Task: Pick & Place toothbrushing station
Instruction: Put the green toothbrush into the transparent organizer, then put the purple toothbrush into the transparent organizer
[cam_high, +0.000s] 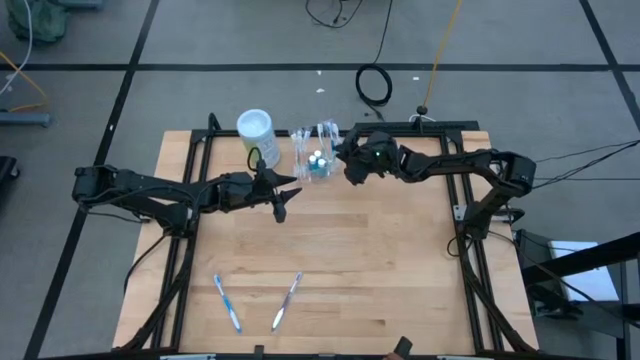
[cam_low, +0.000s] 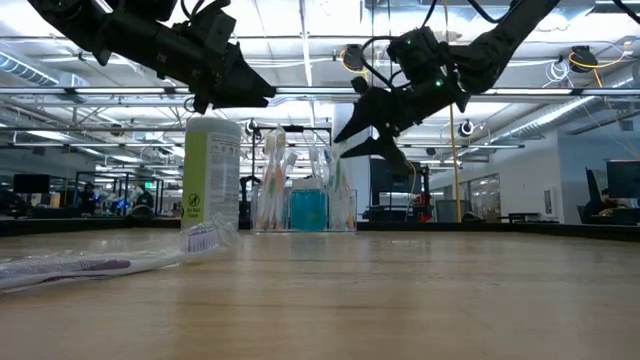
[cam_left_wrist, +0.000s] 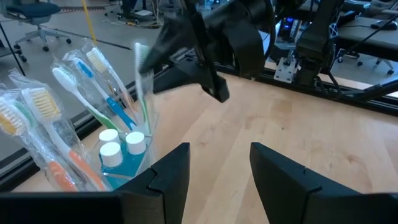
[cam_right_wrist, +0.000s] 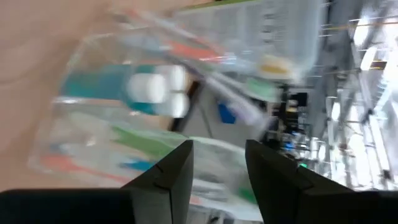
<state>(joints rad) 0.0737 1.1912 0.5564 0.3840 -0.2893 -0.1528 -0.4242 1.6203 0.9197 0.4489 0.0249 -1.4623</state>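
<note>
Wrapped toothbrush (cam_low: 75, 266) nearest; both end effectors (cam_high: 285, 196) (cam_high: 343, 158) spread, raised beside toothbrushing station (cam_high: 314, 152).

The toothbrushing station (cam_high: 315, 152) is clear plastic, holding small blue bottles with white caps (cam_left_wrist: 118, 144) and wrapped toothbrushes with orange, green and blue handles (cam_left_wrist: 74, 112). The canister (cam_low: 212, 172) beside it is green with a white lid. Two toothbrushes (cam_high: 228, 303) on the light wood table (cam_high: 380, 260) show blue and pinkish handles. Both arms are dark.

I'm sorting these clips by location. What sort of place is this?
Probably an open robotics lab or workshop: ceiling trusses with strip lights, office chairs, and cables on the grey floor behind the wooden table.
</note>
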